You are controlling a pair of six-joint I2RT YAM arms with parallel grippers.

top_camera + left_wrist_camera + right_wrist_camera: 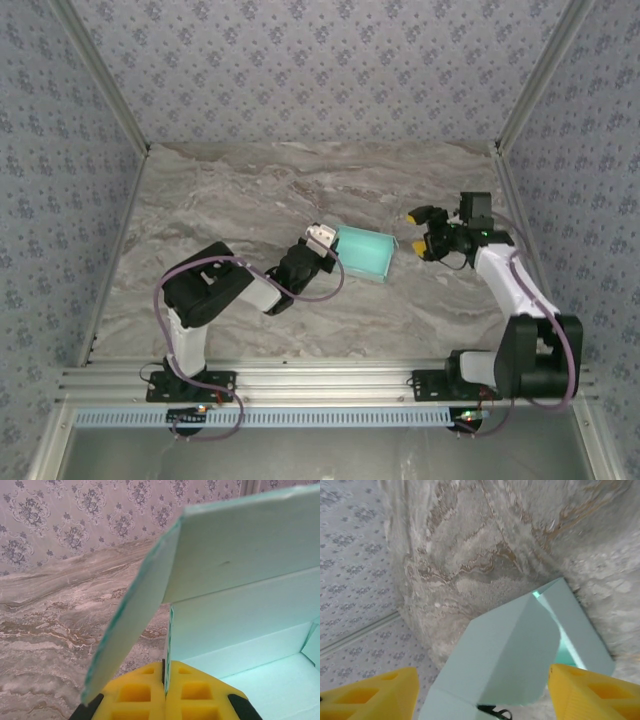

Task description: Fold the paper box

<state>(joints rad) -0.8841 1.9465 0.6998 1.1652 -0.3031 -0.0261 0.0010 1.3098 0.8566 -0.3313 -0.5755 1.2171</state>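
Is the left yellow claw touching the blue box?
Touching. In the left wrist view, the left gripper is pinched shut on a thin wall of the paper box.

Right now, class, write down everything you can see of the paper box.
The paper box is light turquoise thin card, matte, half folded: an open tray with creased walls and one flap tilted up over it. It is near the middle of the marbled table. The left gripper is shut on one wall's thin edge. The right gripper stands open by its right end, seemingly clear of it.
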